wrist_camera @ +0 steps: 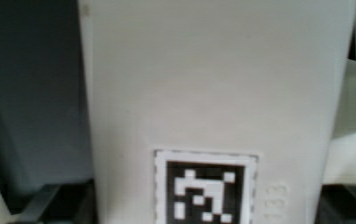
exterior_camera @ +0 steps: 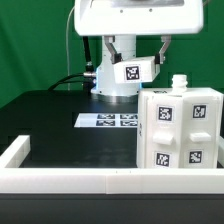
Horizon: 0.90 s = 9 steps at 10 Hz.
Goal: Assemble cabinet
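The cabinet [exterior_camera: 180, 130] is a big white box with several black-and-white tags, standing upright at the exterior view's right, with a small peg [exterior_camera: 180, 82] on its top. My gripper [exterior_camera: 134, 66] hangs above the table behind it and is shut on a flat white tagged panel [exterior_camera: 133, 71]. In the wrist view the panel [wrist_camera: 175, 90] fills most of the frame, its tag [wrist_camera: 209, 187] sitting between my dark fingers [wrist_camera: 50, 203]. The gripper [wrist_camera: 201, 207] is in plain view above the panel. The panel is held in the air, apart from the cabinet.
The marker board [exterior_camera: 108, 121] lies flat on the black table in the middle. A long low white rail [exterior_camera: 70, 180] runs along the front edge and up the exterior view's left side [exterior_camera: 14, 152]. The robot base [exterior_camera: 112, 85] stands at the back.
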{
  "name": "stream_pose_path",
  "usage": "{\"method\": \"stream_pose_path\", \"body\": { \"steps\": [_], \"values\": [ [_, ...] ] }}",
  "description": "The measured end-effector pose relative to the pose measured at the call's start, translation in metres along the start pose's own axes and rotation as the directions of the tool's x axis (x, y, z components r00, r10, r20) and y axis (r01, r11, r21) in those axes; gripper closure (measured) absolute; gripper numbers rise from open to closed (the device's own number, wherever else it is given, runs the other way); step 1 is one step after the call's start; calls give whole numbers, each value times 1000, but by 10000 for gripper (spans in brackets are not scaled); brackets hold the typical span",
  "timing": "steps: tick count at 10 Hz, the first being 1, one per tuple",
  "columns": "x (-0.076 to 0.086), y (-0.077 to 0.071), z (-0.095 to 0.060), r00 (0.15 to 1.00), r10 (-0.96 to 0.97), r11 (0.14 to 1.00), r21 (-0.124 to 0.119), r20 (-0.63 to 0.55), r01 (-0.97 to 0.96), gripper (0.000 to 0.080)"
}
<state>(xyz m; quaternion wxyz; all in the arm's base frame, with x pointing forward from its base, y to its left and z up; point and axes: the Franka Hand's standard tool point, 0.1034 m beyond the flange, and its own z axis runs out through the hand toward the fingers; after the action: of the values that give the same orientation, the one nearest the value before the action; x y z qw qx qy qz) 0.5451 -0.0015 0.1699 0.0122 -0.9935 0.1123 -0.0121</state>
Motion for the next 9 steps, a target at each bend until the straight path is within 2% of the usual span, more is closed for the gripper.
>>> {"method": "stream_pose_path", "body": {
  "steps": [2, 3, 6, 8, 9],
  "values": [
    [-1, -2, 1, 1000, -2, 1000, 0, 2, 2, 242],
    [1, -17, -3, 999, 33, 999, 0, 9, -33, 241],
    [24, -57, -12, 999, 47, 999, -3, 7, -47, 241],
    [31, -70, -13, 999, 51, 999, -7, 9, -51, 241],
    [31, -69, -11, 999, 50, 999, -8, 11, -49, 241]
  ]
}}
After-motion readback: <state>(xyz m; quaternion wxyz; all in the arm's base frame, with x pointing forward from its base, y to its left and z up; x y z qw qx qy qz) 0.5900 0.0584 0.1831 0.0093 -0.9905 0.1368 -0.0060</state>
